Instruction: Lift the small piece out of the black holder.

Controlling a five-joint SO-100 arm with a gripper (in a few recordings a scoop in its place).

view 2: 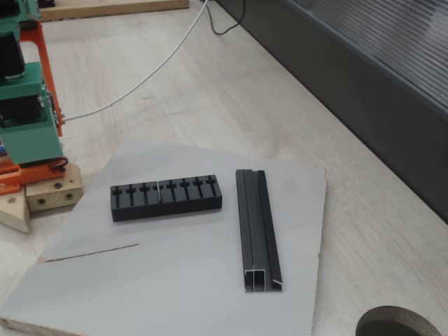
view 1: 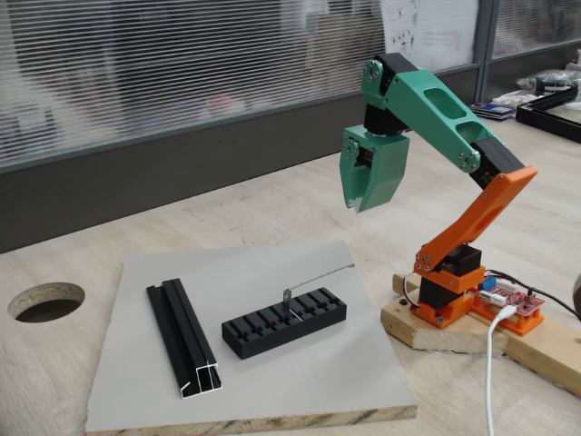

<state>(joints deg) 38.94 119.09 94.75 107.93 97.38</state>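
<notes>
The black rail (view 1: 184, 338) lies nearest, beside the black holder (view 1: 284, 324). The small piece (view 1: 287, 301) stands upright in a middle slot. The gripper (view 1: 361, 202) hangs high above, fingers seemingly closed, empty; a thin crack in the grey board lies behind.

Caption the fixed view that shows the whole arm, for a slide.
Green gripper hangs high above the grey board, clear of the black holder where the small piece stands upright.

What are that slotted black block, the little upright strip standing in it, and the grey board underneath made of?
The black holder looks like matte plastic: dull, with even molded slots. The small piece looks like metal, thin, grey and slightly shiny, though it is too small to be sure. The grey board seems to be chipboard with a smooth grey laminate, since its front edge shows coarse pale wood.
</notes>
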